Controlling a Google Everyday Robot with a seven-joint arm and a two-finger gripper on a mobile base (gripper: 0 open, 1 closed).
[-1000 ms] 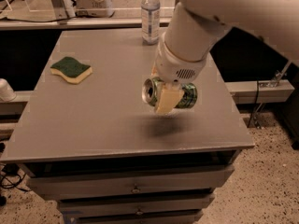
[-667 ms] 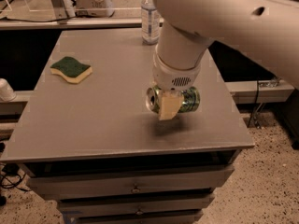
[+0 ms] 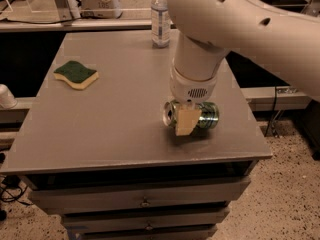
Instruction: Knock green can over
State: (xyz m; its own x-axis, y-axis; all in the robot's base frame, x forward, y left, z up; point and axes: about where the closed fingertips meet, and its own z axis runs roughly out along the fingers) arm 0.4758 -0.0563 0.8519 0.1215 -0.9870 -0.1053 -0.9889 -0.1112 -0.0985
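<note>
The green can [image 3: 209, 115] lies on its side on the grey table [image 3: 115, 134], right of centre near the front, with its silver top facing left. My gripper [image 3: 190, 119] comes straight down from the big white arm onto the can. One pale finger [image 3: 185, 123] crosses the front of the can and the other is hidden behind it. The can sits between the fingers, which are opening, and it is at or just above the table top.
A green and yellow sponge [image 3: 76, 74] lies at the table's left. A clear plastic bottle [image 3: 160, 19] stands at the back edge. Drawers [image 3: 145, 202] sit below the top. The table's right edge is close to the can.
The arm has moved down and slightly toward the front with the can held sideways. The can was above its shadow before and is now down at the table surface.
</note>
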